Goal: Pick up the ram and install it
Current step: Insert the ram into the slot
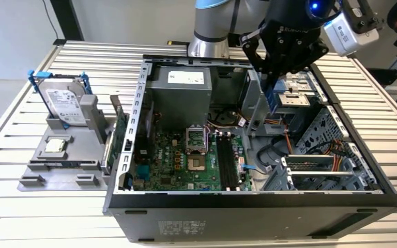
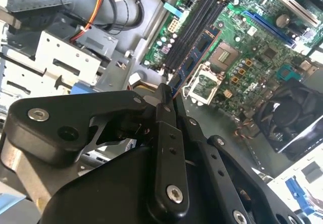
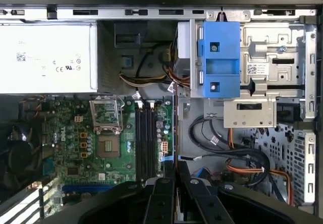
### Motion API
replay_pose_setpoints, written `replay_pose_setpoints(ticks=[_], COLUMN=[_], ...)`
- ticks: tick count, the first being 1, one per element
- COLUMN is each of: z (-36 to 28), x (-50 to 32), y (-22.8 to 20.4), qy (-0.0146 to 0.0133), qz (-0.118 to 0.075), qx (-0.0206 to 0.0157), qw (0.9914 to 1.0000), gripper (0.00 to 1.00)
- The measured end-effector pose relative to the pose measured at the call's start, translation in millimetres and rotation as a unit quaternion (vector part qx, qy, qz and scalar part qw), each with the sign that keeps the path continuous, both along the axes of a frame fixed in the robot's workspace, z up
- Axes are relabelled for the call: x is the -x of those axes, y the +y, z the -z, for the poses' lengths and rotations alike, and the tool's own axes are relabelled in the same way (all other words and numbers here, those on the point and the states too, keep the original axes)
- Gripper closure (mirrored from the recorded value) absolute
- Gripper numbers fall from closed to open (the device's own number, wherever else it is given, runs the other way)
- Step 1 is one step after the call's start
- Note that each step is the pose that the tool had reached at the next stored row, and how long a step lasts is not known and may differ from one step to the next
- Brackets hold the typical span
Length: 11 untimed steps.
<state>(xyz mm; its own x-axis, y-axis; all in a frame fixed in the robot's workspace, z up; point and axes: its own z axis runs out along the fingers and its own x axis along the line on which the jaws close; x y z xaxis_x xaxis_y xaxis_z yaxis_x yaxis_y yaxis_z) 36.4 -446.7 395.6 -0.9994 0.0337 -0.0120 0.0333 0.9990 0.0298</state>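
Note:
The ram [image 2: 197,52] is a thin dark blue stick clamped in my gripper [image 2: 167,90], which is shut on one end of it. In the second wrist view the stick reaches out over the motherboard beside the black memory slots [image 2: 194,24]. Seen edge-on in the first wrist view, the ram [image 3: 175,128] is a narrow line just beside the slots [image 3: 146,138], rising from the gripper [image 3: 175,167]. In the exterior view the gripper [image 1: 274,77] hangs over the open computer case [image 1: 254,199], above its far right part, with the ram [image 1: 272,98] pointing down. The slots [image 1: 227,165] lie lower, nearer the camera.
A grey power supply [image 1: 178,90] fills the case's far corner, and a blue drive bracket [image 3: 218,60] and loose cables [image 3: 237,158] lie on the drive-bay side. Outside the case, on the exterior view's left, stand a hard drive in a blue frame [image 1: 64,103] and a green card [image 1: 119,134].

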Motion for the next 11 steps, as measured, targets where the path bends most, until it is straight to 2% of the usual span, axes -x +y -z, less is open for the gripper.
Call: replay_pose_setpoints(ticks=[3, 11], z=[4.6, 13.9], x=[0.0, 0.0], y=[0.0, 0.0], qy=[0.002, 0.0021], qz=[0.0, 0.006], qx=[0.0, 0.0], qw=[1.0, 0.99998], gripper=[1.0, 1.0])
